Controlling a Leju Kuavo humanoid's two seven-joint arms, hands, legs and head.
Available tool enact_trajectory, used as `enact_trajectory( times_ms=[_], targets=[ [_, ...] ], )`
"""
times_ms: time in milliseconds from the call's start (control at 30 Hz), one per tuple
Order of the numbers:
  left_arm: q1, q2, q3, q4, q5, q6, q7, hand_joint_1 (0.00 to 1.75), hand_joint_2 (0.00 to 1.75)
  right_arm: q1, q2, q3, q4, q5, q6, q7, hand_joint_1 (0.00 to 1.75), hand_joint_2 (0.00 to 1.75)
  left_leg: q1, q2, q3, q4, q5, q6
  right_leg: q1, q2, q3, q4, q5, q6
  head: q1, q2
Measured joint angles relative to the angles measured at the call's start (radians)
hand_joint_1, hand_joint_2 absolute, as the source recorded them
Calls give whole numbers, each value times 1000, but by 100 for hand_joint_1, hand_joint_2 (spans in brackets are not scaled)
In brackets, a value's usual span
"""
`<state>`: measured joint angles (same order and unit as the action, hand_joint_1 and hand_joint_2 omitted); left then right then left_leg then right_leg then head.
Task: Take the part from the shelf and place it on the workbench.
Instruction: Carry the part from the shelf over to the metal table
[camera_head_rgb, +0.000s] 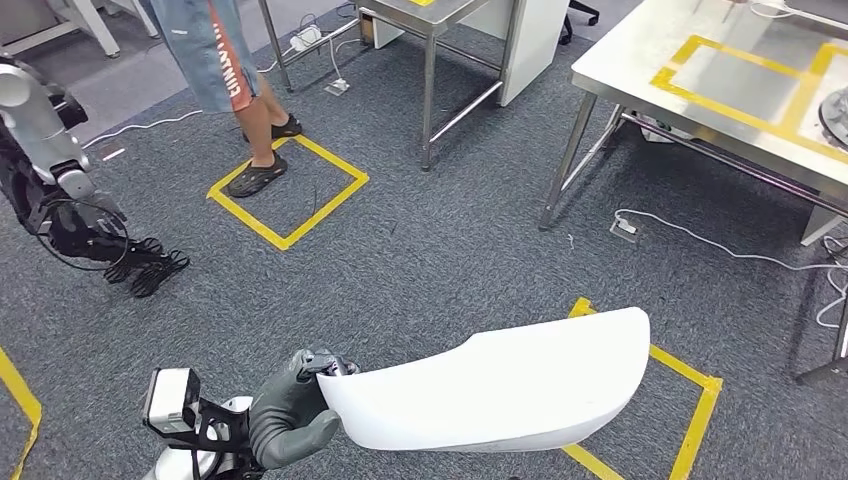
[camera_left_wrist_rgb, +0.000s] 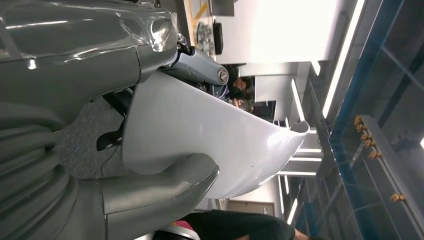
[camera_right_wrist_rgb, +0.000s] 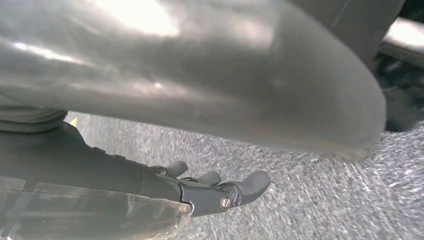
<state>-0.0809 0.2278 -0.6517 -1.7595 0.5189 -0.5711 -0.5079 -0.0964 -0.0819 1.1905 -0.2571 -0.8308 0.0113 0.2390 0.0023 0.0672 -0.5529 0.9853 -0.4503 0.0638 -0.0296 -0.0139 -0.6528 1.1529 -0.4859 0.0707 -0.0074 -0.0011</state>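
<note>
In the head view, the left hand (camera_head_rgb: 293, 408) is gripping the white part (camera_head_rgb: 500, 385) by its narrow end, so the long curved shell is sticking out sideways from the fingers, unsupported, over the grey carpet and a yellow taped floor square (camera_head_rgb: 690, 400). The steel workbench (camera_head_rgb: 640, 60) is standing well ahead of the hand, and a person (camera_head_rgb: 225, 60) is standing off to the other side.

In the left wrist view, the thumb (camera_left_wrist_rgb: 165, 187) is pressing one face of the part (camera_left_wrist_rgb: 200, 135) while the darker fingers are wrapping the opposite edge; the far tip is hanging free.

In the right wrist view, the right hand (camera_right_wrist_rgb: 215, 192) is hanging over the carpet, fingers loosely extended and holding nothing.

The risk is probably leverage: with so much of the part overhanging a one-ended grip, walking or turning could swing it, twist it in the fingers or drop it, and the far tip could clip the workbench's leg or edge on approach.
</note>
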Motion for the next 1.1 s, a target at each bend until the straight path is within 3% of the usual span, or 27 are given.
enact_trajectory(
  times_ms=[33, 100, 200, 267, 333, 400, 433, 500, 567, 633, 700, 767, 833, 900, 933, 967, 1033, 1067, 1100],
  targets=[
    [0, 0, 0, 0, 1, 0, 0, 175, 175, 0, -1, 0, 0, 1, -1, 0, 0, 0, -3, 10, -1, 4, -3, -5, 1, -20, 42, -69, 17, 3, 0, 0],
    [0, 0, 1, 0, 3, 0, 0, 175, 175, 0, -1, 0, 0, 1, -2, -1, 0, 0, -8, 28, -4, 13, -7, -15, 5, -42, 87, -151, 35, -6, -2, 0],
    [0, 0, 1, 0, 6, 2, -1, 175, 175, 8, -2, 0, 0, 1, -9, -1, 0, 0, -5, 45, -6, 18, -8, -31, 6, -17, 83, -159, 43, -30, -5, 0],
    [2, 0, 1, 0, 8, 3, -1, 175, 175, 13, -3, 0, 1, 1, -16, -1, 0, 0, 3, 9, -21, 59, -42, -43, 0, 3, 81, -162, 50, -42, -6, 0],
    [8, 1, 1, 1, 11, 3, -1, 175, 175, 15, -4, 0, 1, 2, -21, -2, 0, 0, 9, -44, -70, 176, -111, -53, -1, 23, 77, -162, 55, -51, -7, 0],
    [15, 4, 0, 4, 18, -3, -1, 175, 175, 21, -5, 0, 1, 0, -27, -6, 0, 0, 10, -61, -119, 289, -154, -56, 3, 45, 73, -161, 59, -57, -7, 0],
    [18, 5, 0, 7, 24, -9, -1, 175, 175, 26, -5, 0, 2, -3, -29, -9, 0, 0, 10, -64, -123, 300, -149, -54, 6, 56, 72, -161, 60, -58, -7, 0],
    [19, 7, 0, 14, 39, -28, -1, 175, 175, 34, -8, -3, 2, -15, -31, -15, 0, 0, 10, -78, -74, 207, -90, -42, 10, 81, 72, -161, 64, -57, -7, 0],
    [16, 7, -1, 21, 52, -46, -2, 175, 175, 38, -9, -10, 2, -29, -29, -20, 0, 0, 9, -120, -7, 76, -39, -23, 11, 104, 69, -161, 69, -52, -6, 0],
    [12, 6, -2, 29, 60, -56, -4, 175, 175, 40, -10, -15, 2, -37, -26, -22, 0, 0, 4, -141, 16, 25, -31, -13, 8, 123, 61, -161, 76, -44, -6, 0],
    [7, 4, -3, 35, 63, -59, -4, 175, 175, 48, -12, -18, 3, -40, -24, -22, 0, 0, 3, -122, 18, 12, -22, -9, 6, 138, 53, -163, 84, -31, -8, 0],
    [1, -1, -3, 39, 68, -63, -6, 175, 175, 56, -15, -20, 3, -42, -23, -22, 0, 0, 6, -97, 24, -11, -6, -3, 11, 105, 34, -140, 70, -27, -5, 0],
    [-4, -6, -4, 47, 75, -71, -9, 175, 175, 58, -22, -24, 3, -47, -24, -22, 0, 0, 5, -70, 23, -24, 5, 1, 13, 50, -16, -40, 17, -32, 0, 0],
    [-7, -10, -8, 59, 83, -78, -11, 175, 175, 63, -38, -28, 2, -54, -20, -24, 0, 0, 3, -41, 16, -23, 7, 1, 8, 30, -69, 85, -34, -29, 1, 0],
    [-10, -13, -12, 65, 86, -80, -11, 175, 175, 69, -49, -29, 1, -57, -15, -25, 0, 0, 2, -27, 14, -23, 8, 1, 4, 26, -75, 110, -41, -22, 1, 0],
    [-14, -16, -16, 69, 91, -81, -10, 175, 175, 75, -59, -30, -2, -61, -11, -26, 0, 0, 3, -15, 13, -21, 8, 0, 0, 21, -60, 94, -32, -10, 1, 0],
    [-22, -22, -23, 76, 103, -83, -9, 175, 175, 89, -81, -31, -14, -70, -4, -25, 0, 0, 4, 6, 12, -13, 3, -8, -7, -12, 21, -37, 8, 12, 2, 0],
    [-25, -24, -25, 77, 108, -84, -8, 175, 175, 93, -90, -32, -22, -74, -2, -22, 0, 0, 1, 17, 10, -5, -2, -15, -8, -33, 59, -101, 24, 15, 2, 0],
    [-28, -24, -27, 78, 112, -86, -7, 175, 175, 95, -98, -32, -31, -78, -1, -20, 0, 0, -1, 26, 8, 3, -6, -22, -7, -47, 82, -142, 33, 9, 1, 0]
  ],
)
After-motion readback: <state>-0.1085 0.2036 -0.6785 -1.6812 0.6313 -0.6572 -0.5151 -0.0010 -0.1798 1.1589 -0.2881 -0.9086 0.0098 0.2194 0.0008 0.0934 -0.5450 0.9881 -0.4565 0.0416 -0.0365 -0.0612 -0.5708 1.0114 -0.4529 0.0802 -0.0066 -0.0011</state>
